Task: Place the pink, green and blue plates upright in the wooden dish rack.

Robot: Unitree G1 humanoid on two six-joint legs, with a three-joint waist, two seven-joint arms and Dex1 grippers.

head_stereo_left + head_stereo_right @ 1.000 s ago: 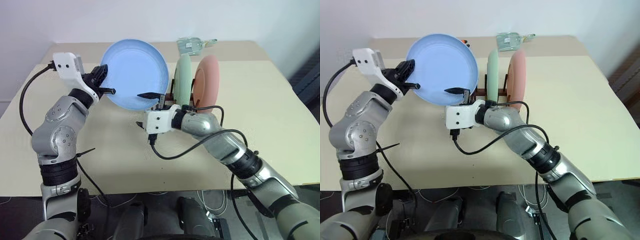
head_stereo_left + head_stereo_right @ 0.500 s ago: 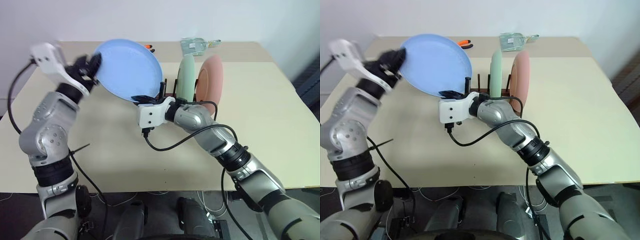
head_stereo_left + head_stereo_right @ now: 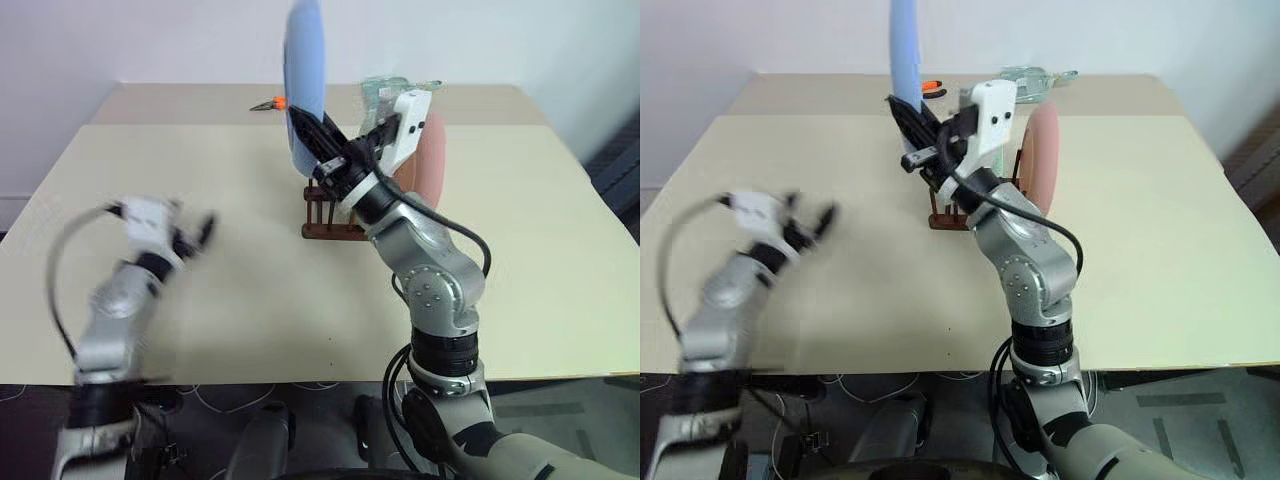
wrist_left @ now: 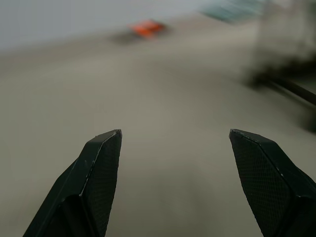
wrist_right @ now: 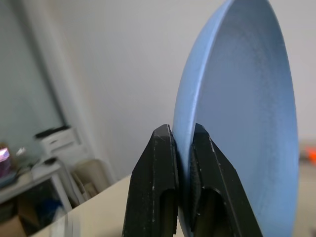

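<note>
Head views: the right gripper [image 3: 322, 140] pinches the rim of the matte blue plate [image 3: 303, 70], held upright on edge above the dark wooden rack [image 3: 322, 212]. A pink plate [image 3: 1042, 160] stands in the rack.

Left wrist view: the left gripper [image 4: 175, 143] has its textured black fingers [image 4: 101, 163] spread over the beige table [image 4: 163, 113].

Right wrist view: both fingers [image 5: 155, 173] press the smooth, shallow plate's edge.

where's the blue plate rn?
In the head views the blue plate is held upright and edge-on, clamped at its rim by the right gripper, above the wooden dish rack and left of the pink plate.
</note>
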